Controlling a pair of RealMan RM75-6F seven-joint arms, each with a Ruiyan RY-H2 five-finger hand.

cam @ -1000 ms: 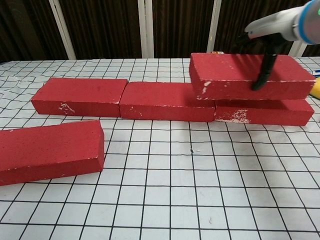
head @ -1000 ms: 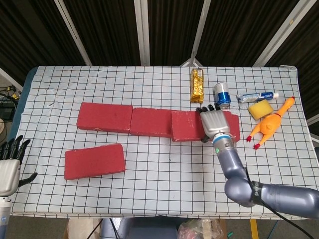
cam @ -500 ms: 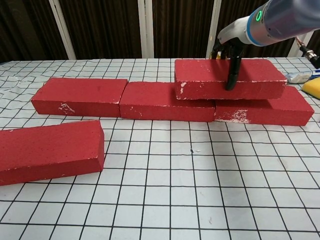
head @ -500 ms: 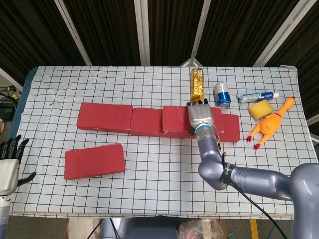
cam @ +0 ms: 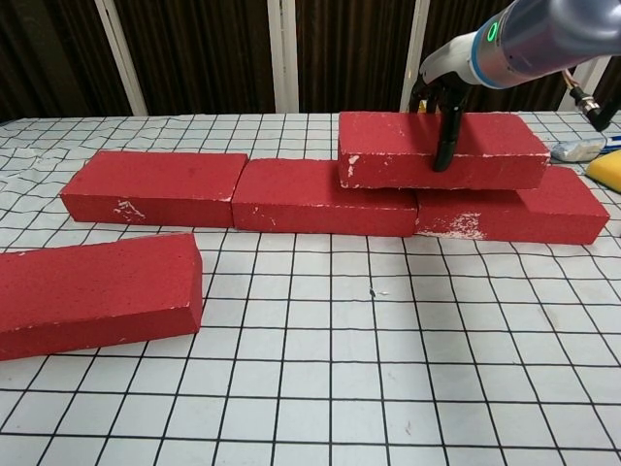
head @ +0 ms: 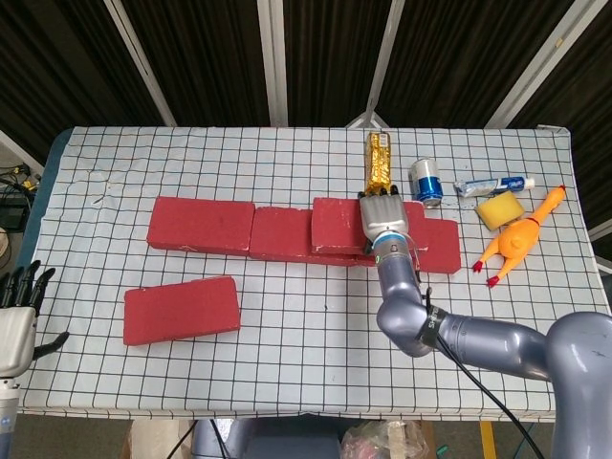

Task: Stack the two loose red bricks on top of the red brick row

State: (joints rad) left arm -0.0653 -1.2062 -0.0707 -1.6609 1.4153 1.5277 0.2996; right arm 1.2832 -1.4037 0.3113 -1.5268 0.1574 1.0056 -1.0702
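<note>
Seen from the head camera, right hand (head: 383, 226) laid over the top of the held brick (head: 337, 226), fingers reaching to the far edge, gripping it. Brick held just above the red brick row (head: 201, 224), straddling the middle and right bricks. Second loose brick (head: 181, 309) flat on the gridded table (head: 287, 354), near the front left, well apart from the row. Left hand (head: 17, 320) at the lower left edge, fingers spread, holding nothing. Behind the row: gold packet (head: 380, 163), can (head: 425, 181), toothpaste tube (head: 493, 185); right of the row: yellow sponge (head: 499, 211), rubber chicken (head: 518, 239).

From the chest camera, right hand (cam: 441, 92) clasping the held brick (cam: 441, 150), dark fingers (cam: 446, 136) down its near face. Loose brick (cam: 97, 294) at lower left.
</note>
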